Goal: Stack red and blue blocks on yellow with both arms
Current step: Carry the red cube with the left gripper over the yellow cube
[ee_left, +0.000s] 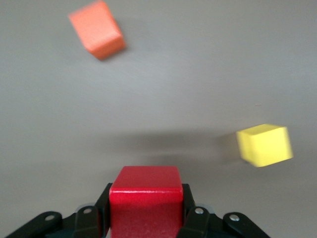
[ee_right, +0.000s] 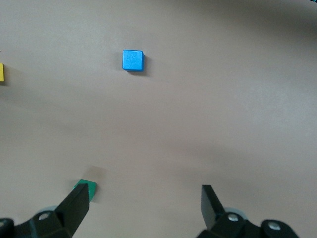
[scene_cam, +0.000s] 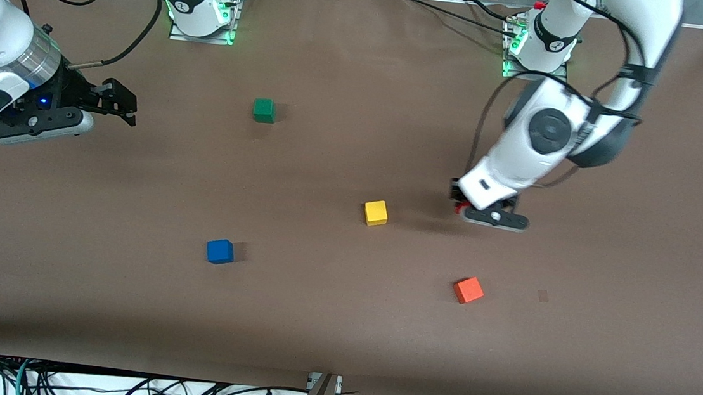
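My left gripper (scene_cam: pixel 460 208) is shut on the red block (ee_left: pixel 146 198), well above the table beside the yellow block (scene_cam: pixel 375 212), toward the left arm's end. In the front view only a sliver of the red block (scene_cam: pixel 458 209) shows under the hand. In the left wrist view the yellow block (ee_left: pixel 264 145) lies apart from the held cube. The blue block (scene_cam: pixel 219 251) sits alone, nearer the front camera than the yellow one, and also shows in the right wrist view (ee_right: pixel 132 60). My right gripper (scene_cam: pixel 124 104) hangs open and empty in the air at the right arm's end.
An orange cube (scene_cam: pixel 468 290) lies nearer the front camera than the left gripper and appears in the left wrist view (ee_left: pixel 96 29). A green cube (scene_cam: pixel 263 110) sits closer to the arm bases, partly hidden by a right finger (ee_right: pixel 74 210). Brown table surface surrounds the cubes.
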Available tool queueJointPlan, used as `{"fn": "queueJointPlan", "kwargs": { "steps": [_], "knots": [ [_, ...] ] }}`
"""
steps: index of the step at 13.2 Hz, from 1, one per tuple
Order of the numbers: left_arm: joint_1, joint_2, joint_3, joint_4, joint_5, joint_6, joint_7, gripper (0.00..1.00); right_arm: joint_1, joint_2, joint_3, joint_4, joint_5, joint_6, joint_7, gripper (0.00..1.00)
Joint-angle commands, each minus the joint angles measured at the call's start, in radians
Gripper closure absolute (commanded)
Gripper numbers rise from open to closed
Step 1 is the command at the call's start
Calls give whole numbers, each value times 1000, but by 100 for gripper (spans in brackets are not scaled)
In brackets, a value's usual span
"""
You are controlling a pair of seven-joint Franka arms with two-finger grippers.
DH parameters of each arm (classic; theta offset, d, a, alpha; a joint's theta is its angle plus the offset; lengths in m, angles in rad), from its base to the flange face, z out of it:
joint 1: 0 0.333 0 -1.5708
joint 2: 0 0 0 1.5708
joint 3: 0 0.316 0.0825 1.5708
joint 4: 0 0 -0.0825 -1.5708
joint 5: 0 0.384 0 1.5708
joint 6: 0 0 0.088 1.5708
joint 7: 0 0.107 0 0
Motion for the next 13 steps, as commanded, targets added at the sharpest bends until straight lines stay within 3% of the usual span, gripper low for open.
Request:
{"fn": "queueJointPlan", "kwargs": {
  "steps": [1, 5, 13],
  "knots": [
    [-127, 153, 16, 167, 13, -21, -187, 100, -6, -4, 5, 2, -12, 3, -7, 0],
    [-234, 284, 21, 345, 18, -24, -339, 100, -7, 12, 3, 2, -15, 9, -9, 0],
    [-278, 339, 33, 348, 78, -21, -400, 100, -12, 13, 3, 1, -15, 9, -9, 0]
  ]
}}
